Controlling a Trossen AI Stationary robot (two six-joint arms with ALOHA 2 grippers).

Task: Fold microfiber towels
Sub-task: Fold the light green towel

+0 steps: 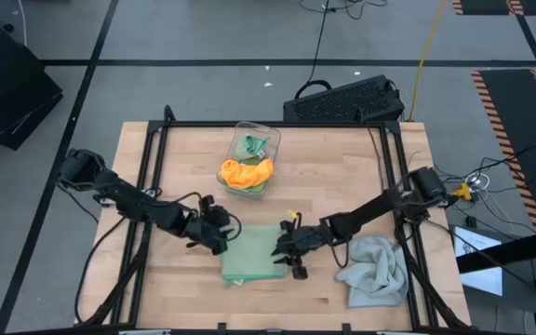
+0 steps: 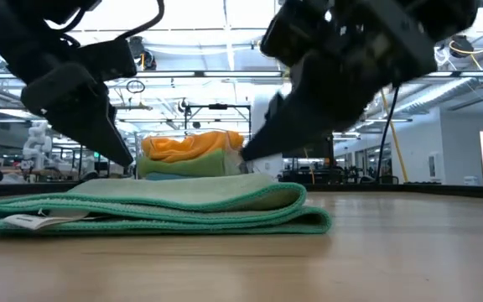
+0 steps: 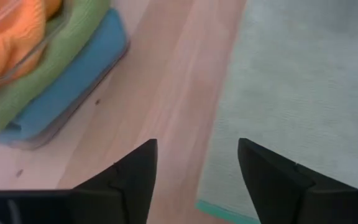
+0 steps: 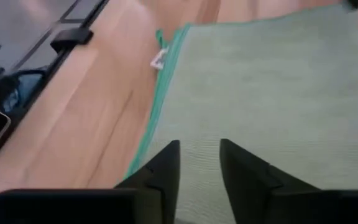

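A sage green towel (image 1: 249, 253) lies folded in several layers on the wooden table near its front edge, flat in the low view (image 2: 158, 205). My left gripper (image 1: 217, 237) hovers open over the towel's left edge (image 3: 219, 143), one finger above bare wood and one above cloth. My right gripper (image 1: 288, 253) hangs just above the towel's right part (image 4: 260, 81), open by a narrow gap with nothing in it. A light grey towel (image 1: 375, 270) lies crumpled at the near right. Orange (image 1: 246, 173), green and blue towels sit in the clear bin (image 1: 266, 140).
The clear bin (image 3: 73, 99) stands behind the folded towel at mid-table, close to my left gripper. A black case (image 1: 342, 100) lies beyond the far edge. Dark frame rails (image 1: 147, 186) run along the table's left and right sides. Bare wood (image 1: 342, 177) shows at the far right.
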